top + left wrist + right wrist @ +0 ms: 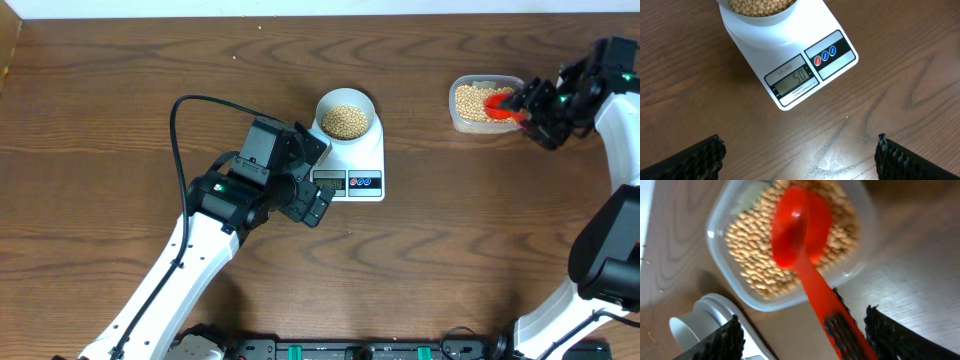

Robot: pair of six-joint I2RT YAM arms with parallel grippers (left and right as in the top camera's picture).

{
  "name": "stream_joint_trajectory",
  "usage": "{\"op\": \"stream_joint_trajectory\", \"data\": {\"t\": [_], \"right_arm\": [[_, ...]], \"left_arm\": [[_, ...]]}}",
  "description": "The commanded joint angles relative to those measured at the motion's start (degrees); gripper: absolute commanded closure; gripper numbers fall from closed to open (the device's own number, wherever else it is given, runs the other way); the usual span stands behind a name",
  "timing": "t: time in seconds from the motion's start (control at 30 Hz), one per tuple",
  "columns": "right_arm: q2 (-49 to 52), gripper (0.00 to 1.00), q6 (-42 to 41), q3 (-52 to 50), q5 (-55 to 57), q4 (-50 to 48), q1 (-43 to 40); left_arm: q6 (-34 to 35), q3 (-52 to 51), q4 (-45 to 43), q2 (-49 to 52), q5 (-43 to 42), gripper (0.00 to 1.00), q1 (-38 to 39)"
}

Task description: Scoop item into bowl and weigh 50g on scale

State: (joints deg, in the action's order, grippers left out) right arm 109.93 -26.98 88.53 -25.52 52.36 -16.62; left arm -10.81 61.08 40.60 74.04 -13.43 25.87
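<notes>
Beans point(346, 121) fill bowl point(321, 110) on scale point(372, 153) (reading 50).

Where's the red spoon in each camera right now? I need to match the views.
Overhead: red spoon at upper right, over the clear tub, let go by the opening right pincer.
Left wrist: not in view.
Right wrist: centre, its scoop over the beans in the tub.
Shared landmark: the clear tub, in overhead and right wrist only.
</notes>
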Motion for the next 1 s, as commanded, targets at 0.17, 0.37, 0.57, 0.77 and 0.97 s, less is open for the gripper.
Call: {"op": "stream_joint_trajectory", "data": {"t": [0.17, 0.37, 0.57, 0.77, 0.97], "right_arm": [[-1.0, 0.01, 8.9, 0.3, 3.0, 6.3, -3.4], [-4.1, 0.01, 11.9, 0.4, 9.5, 9.4, -3.5], [-14.1, 0.01, 19.5, 0.4, 9.0, 10.7, -1.9], [-27.3, 0.01, 29.8, 0.4, 7.0, 9.6, 5.2], [-38.3, 0.01, 30.3, 0.4, 7.0, 10.0, 12.1]], "left_arm": [[-1.0, 0.1, 0.0, 0.1, -0.3, 0.02, -0.3], [-1.0, 0.1, 0.0, 0.1, -0.3, 0.02, -0.3], [-1.0, 0.1, 0.0, 0.1, -0.3, 0.02, -0.3], [-1.0, 0.1, 0.0, 0.1, -0.3, 0.02, -0.3], [-1.0, 0.1, 0.0, 0.1, -0.3, 0.02, -0.3]]}}
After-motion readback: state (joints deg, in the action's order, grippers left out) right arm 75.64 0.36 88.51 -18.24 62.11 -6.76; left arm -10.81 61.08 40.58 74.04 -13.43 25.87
